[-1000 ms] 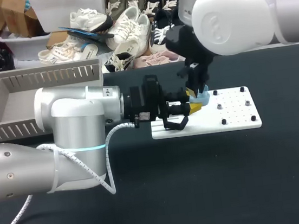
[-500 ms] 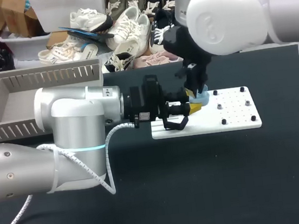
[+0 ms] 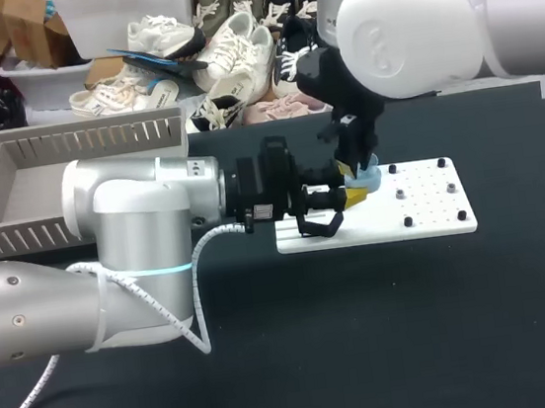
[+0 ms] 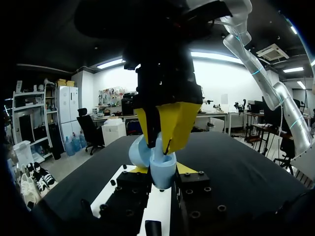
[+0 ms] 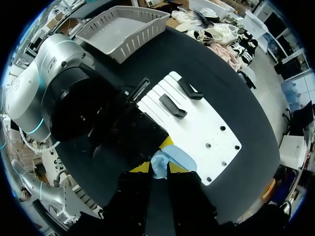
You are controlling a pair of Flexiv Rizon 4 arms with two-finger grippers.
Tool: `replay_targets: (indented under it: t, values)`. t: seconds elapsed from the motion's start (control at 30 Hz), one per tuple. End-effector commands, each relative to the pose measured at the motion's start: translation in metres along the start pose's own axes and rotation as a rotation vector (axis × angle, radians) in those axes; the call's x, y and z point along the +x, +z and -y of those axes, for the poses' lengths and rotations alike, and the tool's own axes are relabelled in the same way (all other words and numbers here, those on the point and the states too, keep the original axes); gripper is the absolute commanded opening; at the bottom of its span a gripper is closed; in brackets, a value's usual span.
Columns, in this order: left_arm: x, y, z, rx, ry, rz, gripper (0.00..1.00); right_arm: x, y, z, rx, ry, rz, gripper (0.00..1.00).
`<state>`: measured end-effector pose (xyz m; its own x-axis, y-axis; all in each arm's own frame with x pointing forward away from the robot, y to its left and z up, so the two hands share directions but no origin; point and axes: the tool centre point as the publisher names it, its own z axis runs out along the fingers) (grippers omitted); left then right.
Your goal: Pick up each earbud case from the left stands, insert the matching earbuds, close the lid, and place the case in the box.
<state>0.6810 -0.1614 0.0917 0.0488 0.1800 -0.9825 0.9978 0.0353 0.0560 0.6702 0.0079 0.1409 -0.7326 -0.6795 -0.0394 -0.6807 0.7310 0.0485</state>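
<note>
My left hand (image 4: 162,171) is clamped on the open light blue earbud case (image 4: 147,153), held over the left half of the white board (image 3: 433,214). My right hand (image 4: 164,143) meets the case from above; I cannot tell its grip. The grey box (image 3: 86,139) sits at the tabletop's (image 3: 417,326) far left corner

Pale blue earbud case (image 4: 160,172), lid open, upright above white board (image 3: 438,213).
</note>
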Motion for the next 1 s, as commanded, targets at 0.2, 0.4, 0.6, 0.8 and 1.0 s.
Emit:
replay_targets:
  t: [0.2, 0.4, 0.6, 0.8, 1.0]
  values:
    - [0.0002, 0.0007, -0.0005, -0.001, 0.001, 0.003, 0.0, 0.0027, 0.0012, 0.0002, 0.004, 0.011, 0.002, 0.0]
    - [0.0002, 0.0007, -0.0005, -0.001, 0.001, 0.003, 0.0, 0.0038, 0.0028, 0.0008, 0.002, 0.016, 0.003, 0.0]
    - [0.0002, 0.0007, -0.0005, -0.001, 0.001, 0.003, 0.0, 0.0036, 0.004, 0.0009, 0.0, 0.017, 0.003, 0.0]
    - [0.0002, 0.0007, -0.0005, -0.001, 0.001, 0.003, 0.0, 0.002, 0.0045, 0.0007, -0.001, 0.013, 0.002, 0.0]
    - [0.0002, 0.0007, -0.0005, -0.001, 0.001, 0.003, 0.0, 0.0013, 0.0052, 0.0007, -0.005, 0.016, 0.0, 0.0]
